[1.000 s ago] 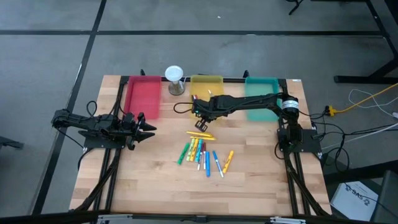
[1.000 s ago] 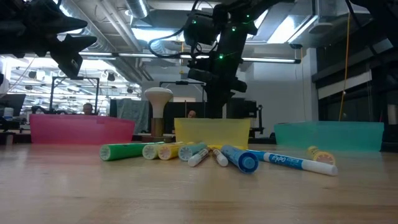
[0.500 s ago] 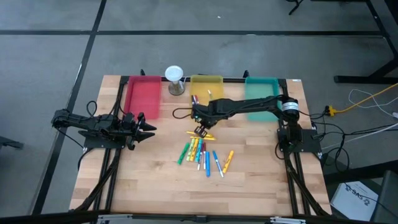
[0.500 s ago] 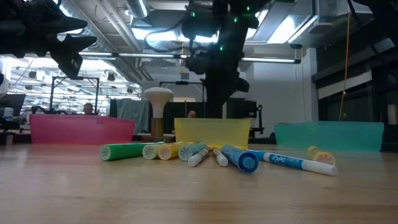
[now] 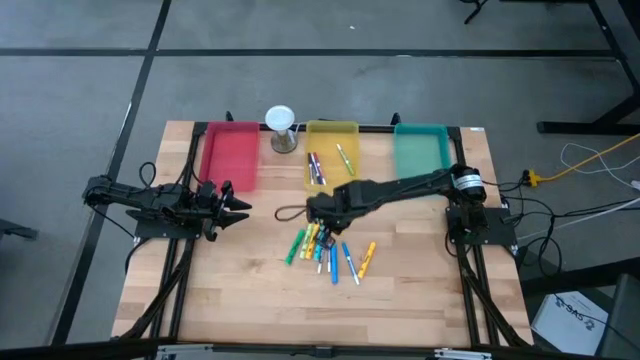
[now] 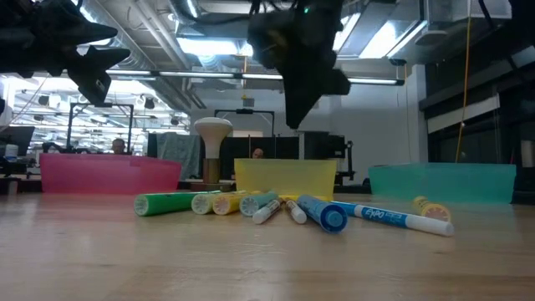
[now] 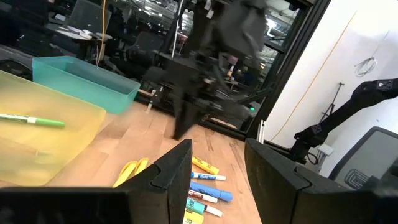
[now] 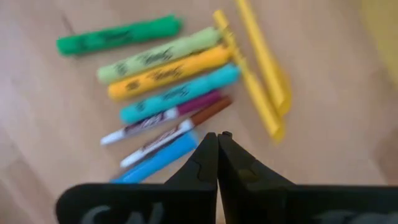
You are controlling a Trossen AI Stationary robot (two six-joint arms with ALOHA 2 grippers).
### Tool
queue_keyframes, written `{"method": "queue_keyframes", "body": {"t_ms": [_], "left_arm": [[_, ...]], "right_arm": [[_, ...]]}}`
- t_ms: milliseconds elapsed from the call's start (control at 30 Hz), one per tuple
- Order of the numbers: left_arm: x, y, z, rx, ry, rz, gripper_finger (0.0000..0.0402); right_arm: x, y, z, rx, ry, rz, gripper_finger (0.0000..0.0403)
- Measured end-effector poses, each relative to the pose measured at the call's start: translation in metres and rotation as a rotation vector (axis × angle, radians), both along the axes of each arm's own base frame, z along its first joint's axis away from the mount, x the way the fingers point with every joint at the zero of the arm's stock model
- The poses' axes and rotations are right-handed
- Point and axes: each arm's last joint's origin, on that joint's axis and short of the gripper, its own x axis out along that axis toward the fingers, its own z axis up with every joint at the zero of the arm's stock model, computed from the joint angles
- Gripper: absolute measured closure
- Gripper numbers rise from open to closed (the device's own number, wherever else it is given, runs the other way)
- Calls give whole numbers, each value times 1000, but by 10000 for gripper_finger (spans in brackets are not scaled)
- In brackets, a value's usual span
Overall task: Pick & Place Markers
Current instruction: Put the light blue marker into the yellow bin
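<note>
Your right gripper (image 5: 318, 211) had swung away from the yellow tray (image 5: 345, 131) within the last second and moved toward the loose markers (image 5: 322, 242) on the wooden table (image 5: 250, 290). A second earlier it reached across near that tray; now, in the overhead view, it sat over the far edge of the pile. Its fingers (image 8: 208, 155) were pressed together with nothing between them, so it carried no marker.

In the right wrist view the pile lay fanned out just ahead of the closed tips: a green marker (image 8: 118, 36), a lime one, an orange one, a teal one, thinner red and blue pens, and two yellow markers (image 8: 261, 68) lying across the far end. Three markers (image 5: 318, 166) already rested inside the yellow tray. The red tray (image 5: 230, 155) and teal tray (image 5: 420, 150) showed no markers in them.

Your left gripper (image 5: 240, 206) waited at the table's left side, well apart from the pile, its fingers (image 7: 177, 168) partly spread and empty.

The move probably meant one delivery was finished and the next pick was starting. The right fingers would need to spread before they could take a marker.
</note>
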Motion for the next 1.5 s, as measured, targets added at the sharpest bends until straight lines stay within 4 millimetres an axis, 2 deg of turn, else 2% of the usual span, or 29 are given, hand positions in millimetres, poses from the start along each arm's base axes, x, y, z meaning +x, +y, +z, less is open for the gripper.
{"method": "queue_keyframes", "body": {"t_ms": [333, 600, 833, 1133, 1500], "left_arm": [[0, 0, 0, 0, 0, 0, 258], [0, 0, 0, 0, 0, 0, 258], [0, 0, 0, 0, 0, 0, 258], [0, 0, 0, 0, 0, 0, 258], [0, 0, 0, 0, 0, 0, 258]], "right_arm": [[-11, 55, 0, 134, 27, -48, 403], [-21, 79, -1, 170, 69, -157, 403], [-23, 83, -4, 163, 78, -288, 400], [-20, 84, -21, 143, 142, -350, 362], [-23, 78, -27, 58, 179, -407, 276]]}}
